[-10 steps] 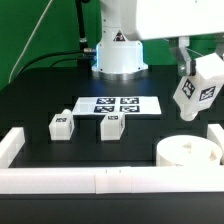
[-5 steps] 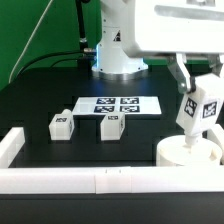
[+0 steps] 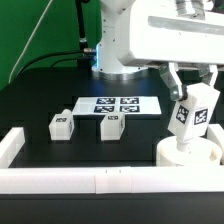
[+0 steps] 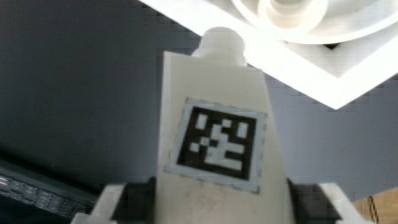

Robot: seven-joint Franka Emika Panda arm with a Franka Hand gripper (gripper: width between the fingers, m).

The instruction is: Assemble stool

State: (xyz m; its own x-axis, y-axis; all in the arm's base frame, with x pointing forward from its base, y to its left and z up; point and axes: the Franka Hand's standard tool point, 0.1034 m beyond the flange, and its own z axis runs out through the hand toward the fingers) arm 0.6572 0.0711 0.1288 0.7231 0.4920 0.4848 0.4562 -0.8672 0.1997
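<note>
— Step in hand?
— Leg fitting: gripper point(image 3: 192, 88) clamped on a leg point(image 3: 193, 112), tilted, peg end at the seat point(image 3: 190, 153) (contact unclear), near the front corner of the table point(image 3: 40, 90), exterior view's right.
— Next?
— Calls for righting it, finding a socket, pressing down. Leaves second leg point(image 3: 62, 125) and third leg point(image 3: 111, 124) lying mid-table.
</note>
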